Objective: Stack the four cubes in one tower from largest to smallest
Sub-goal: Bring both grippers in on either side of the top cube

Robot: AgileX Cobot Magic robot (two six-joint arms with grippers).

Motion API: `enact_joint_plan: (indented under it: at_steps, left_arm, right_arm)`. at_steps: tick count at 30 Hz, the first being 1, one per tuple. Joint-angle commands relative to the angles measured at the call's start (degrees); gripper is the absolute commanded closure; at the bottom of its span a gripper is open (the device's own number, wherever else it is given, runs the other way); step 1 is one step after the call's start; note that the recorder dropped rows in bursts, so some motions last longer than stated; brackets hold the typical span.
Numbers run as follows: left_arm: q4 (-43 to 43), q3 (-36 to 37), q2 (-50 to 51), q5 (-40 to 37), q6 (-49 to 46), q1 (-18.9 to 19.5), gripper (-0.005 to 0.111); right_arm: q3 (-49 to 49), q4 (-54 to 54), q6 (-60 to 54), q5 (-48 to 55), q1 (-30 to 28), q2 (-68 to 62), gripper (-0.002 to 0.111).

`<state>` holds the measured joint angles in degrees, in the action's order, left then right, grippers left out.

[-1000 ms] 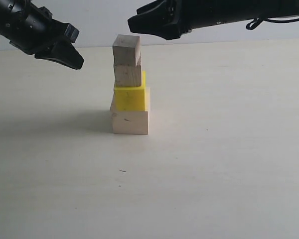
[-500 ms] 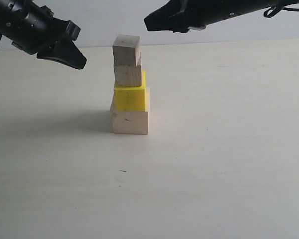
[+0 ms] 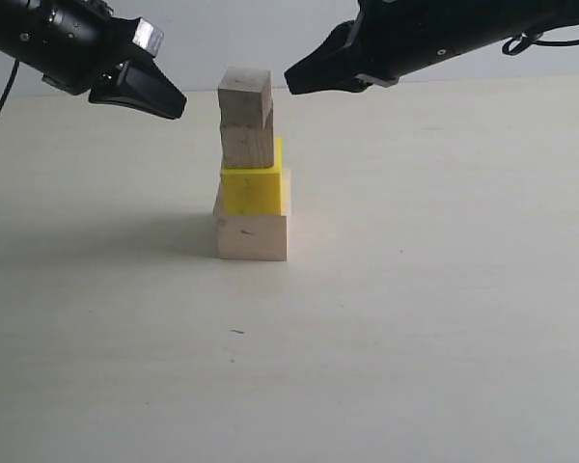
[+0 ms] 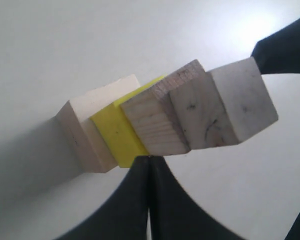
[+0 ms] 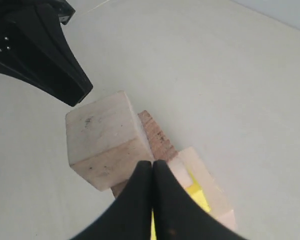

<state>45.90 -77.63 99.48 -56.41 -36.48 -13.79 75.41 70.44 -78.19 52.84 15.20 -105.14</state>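
Note:
One tower stands on the table: the large wooden cube point(image 3: 252, 236) at the bottom, the yellow cube point(image 3: 255, 190) on it, then the medium wooden cube point(image 3: 248, 146), and the small wooden cube point(image 3: 245, 98) on top, turned a little askew. My left gripper point(image 3: 171, 104) hangs shut to the left of the top cube, apart from it. My right gripper point(image 3: 299, 82) hangs shut to the upper right of the top cube, also clear of it. The left wrist view shows the whole column, yellow cube point(image 4: 121, 134) included. In the right wrist view the small cube point(image 5: 106, 140) sits nearest.
The pale table point(image 3: 434, 289) stretches around the tower with a small dark speck point(image 3: 237, 332) in front. The tower's shadow falls to its left. Both black arms hover above the table's far side.
My left gripper has moved right and up toward the tower top. My right gripper drew back to the right, then came down a little. The tower has not moved.

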Motion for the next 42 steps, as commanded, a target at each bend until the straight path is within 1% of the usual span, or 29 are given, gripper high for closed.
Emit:
enact_joint_plan:
  at_steps: [1, 12, 42]
  left_arm:
    - [1.46, 0.14, -0.45, 0.18, -0.84, -0.11, 0.107]
    - [1.46, 0.14, -0.45, 0.18, -0.98, -0.11, 0.107]
    - [1.46, 0.14, -0.45, 0.18, -0.98, -0.11, 0.107]
  right_arm:
    - [0.52, 2.04, -1.25, 0.98, 0.16, -0.95, 0.108]
    - [0.52, 4.18, -2.30, 1.40, 0.16, -0.95, 0.108]
    - [0.52, 5.39, -2.69, 1.77, 0.16, -0.95, 0.108]
